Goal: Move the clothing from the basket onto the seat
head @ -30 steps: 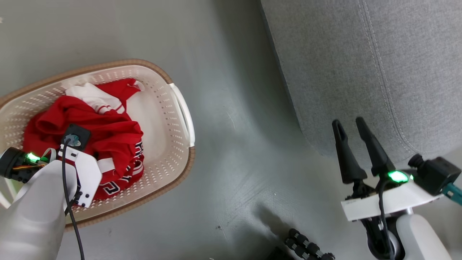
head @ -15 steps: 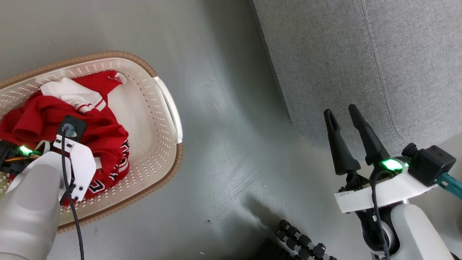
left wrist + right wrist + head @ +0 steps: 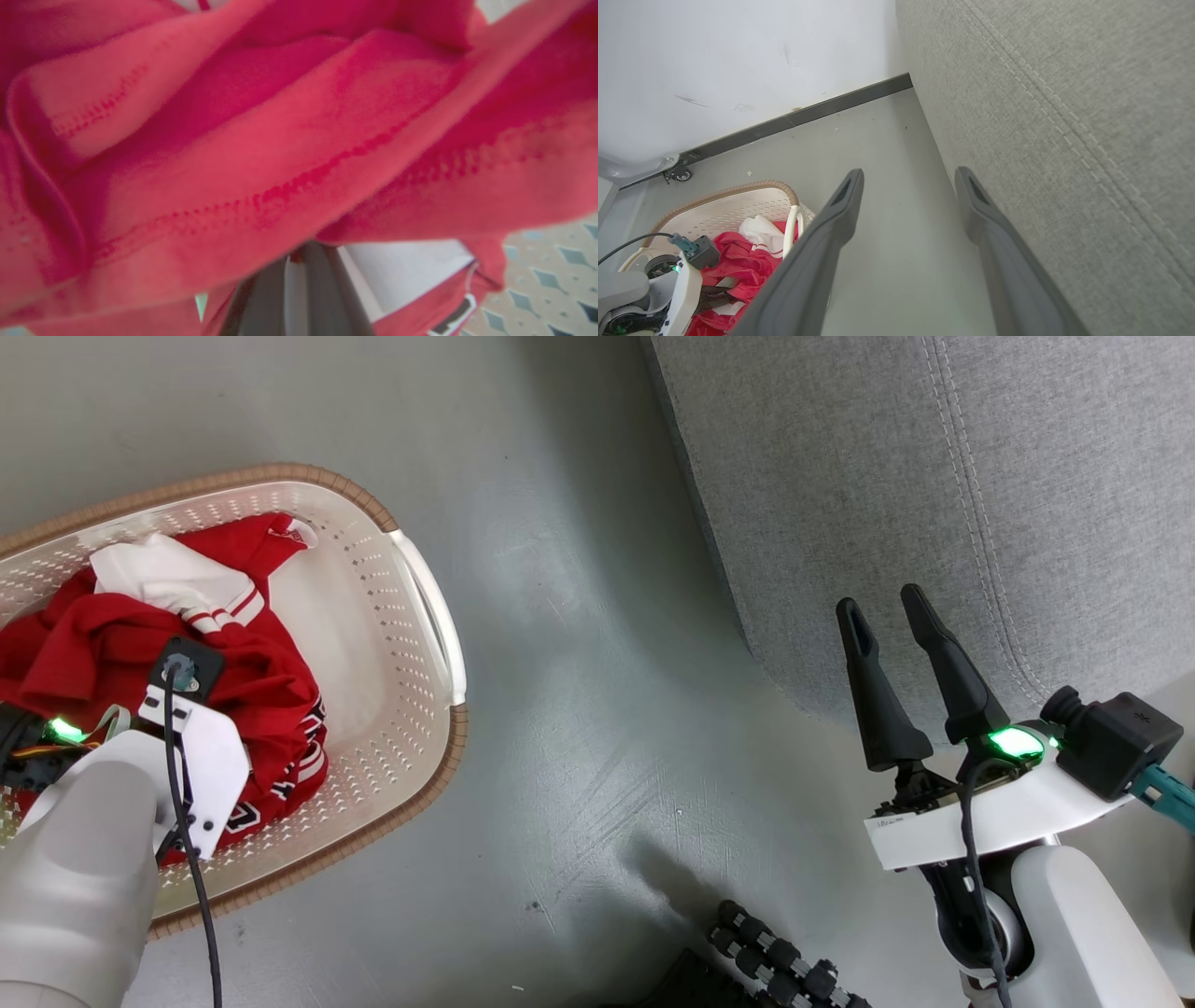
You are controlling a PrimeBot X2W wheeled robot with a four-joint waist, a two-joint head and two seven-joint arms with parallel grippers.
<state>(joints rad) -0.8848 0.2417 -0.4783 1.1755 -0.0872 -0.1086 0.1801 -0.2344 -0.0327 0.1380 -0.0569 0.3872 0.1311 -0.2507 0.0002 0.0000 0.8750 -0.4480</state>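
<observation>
Vs a second ago: the head camera has swung a bit, so the basket (image 3: 425, 705) and seat (image 3: 934, 476) sit further left in the head view. Neither has actually moved on the floor (image 3: 579, 616). The real change is the left end effector (image 3: 304, 259): it has gone from spread to pressed together, down in the red clothing (image 3: 112, 653). In the left wrist view its fingers run up into a stitched fold with the tips buried. It looks like a pinch on that fold, but I can't tell how much fabric is in it. The right end effector (image 3: 880, 602) is spread and empty, above the floor just beside the seat's near corner.

All the clothing I can see is in the basket, heaped toward the end away from the seat. The part of the seat in view is bare. My read is that the task has barely started.

Step in hand is the lift-out:
- Lift straight up and slowly; don't swing toward the seat until the cloth clears the brown rim.
- The garments look tangled, so the second may trail up and drop, or drag the basket.
- Watch the wrist view for slip. If the fold thins, set down and re-grip deeper.
- Release well in on the seat, not at its edge.
- Keep the right arm out of the path.
</observation>
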